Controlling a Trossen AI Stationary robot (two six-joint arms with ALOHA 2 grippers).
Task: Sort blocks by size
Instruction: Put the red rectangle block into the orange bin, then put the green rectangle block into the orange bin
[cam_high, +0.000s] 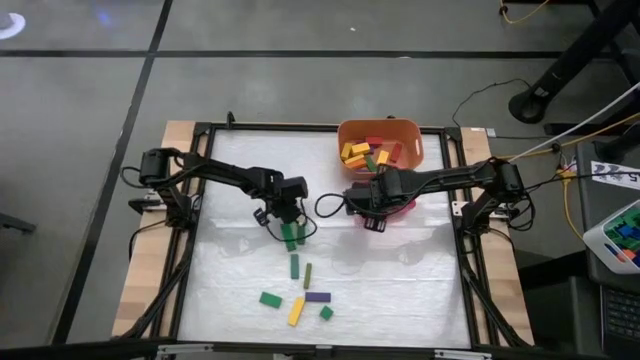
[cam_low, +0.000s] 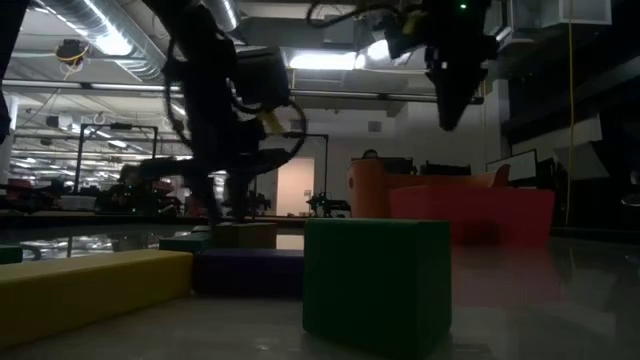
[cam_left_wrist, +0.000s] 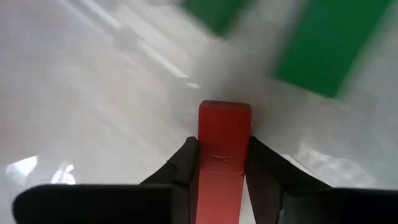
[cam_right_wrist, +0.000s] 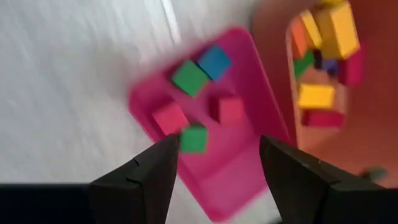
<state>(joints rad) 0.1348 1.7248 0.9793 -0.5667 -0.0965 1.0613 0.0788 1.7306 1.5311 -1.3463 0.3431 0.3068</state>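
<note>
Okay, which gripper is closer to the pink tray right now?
Right. The right gripper hangs open just above the pink tray; the left gripper is off to the side, gripping a red block.

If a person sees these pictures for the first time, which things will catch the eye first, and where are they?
Probably the left gripper, near the table's middle, closed on a red block beside green blocks. Next, the right gripper, open above the pink tray, which holds small cubes, and the orange bin of bigger blocks at the far edge. A few loose blocks, among them a yellow bar, lie near the front edge.
</note>
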